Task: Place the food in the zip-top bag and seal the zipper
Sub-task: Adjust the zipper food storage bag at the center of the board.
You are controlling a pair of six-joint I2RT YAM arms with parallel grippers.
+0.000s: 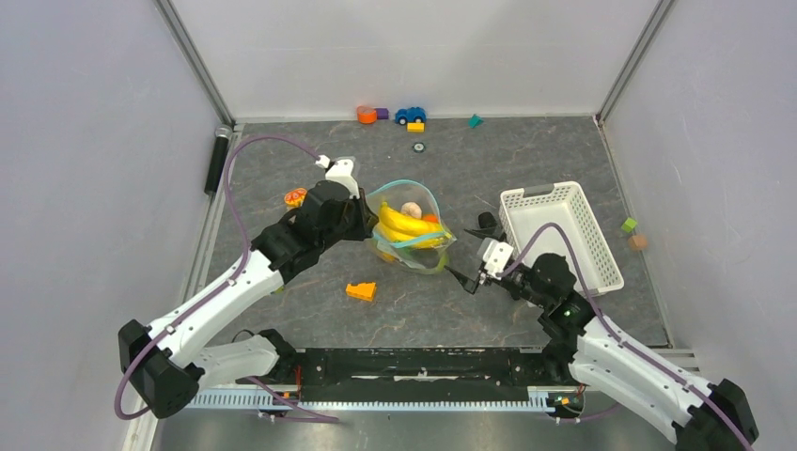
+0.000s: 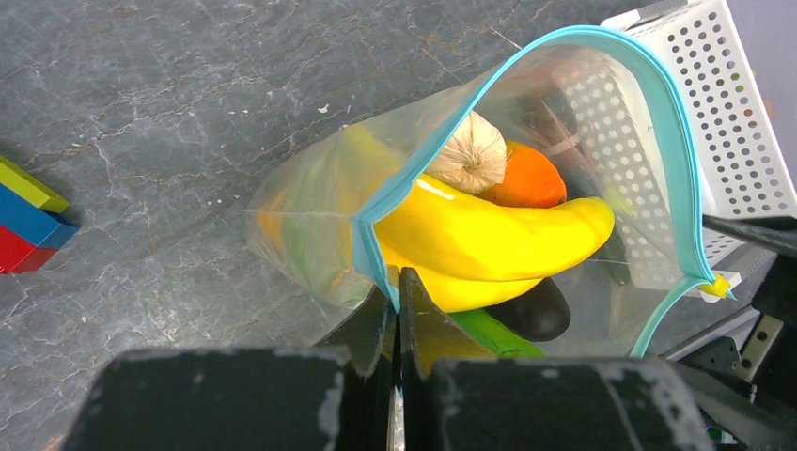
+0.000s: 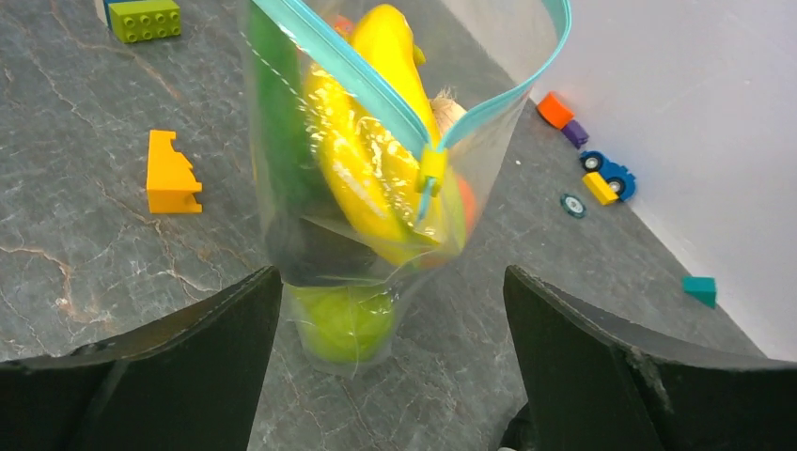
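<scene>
The clear zip-top bag stands open at mid-table, holding a yellow banana, an orange fruit, a pale garlic bulb, a long green pod and a green round fruit. Its teal zipper gapes in a loop, with the yellow slider at the right end. My left gripper is shut on the bag's left rim at the zipper. My right gripper is open just right of the bag, its jaws wide on either side of the bag's lower corner. A small orange-red toy food lies on the table left of my left arm.
A white slotted basket stands right of the bag. An orange stepped wedge lies in front of the bag. Small blocks and a blue car sit by the back wall, a black cylinder at the left edge, and two small blocks at the right.
</scene>
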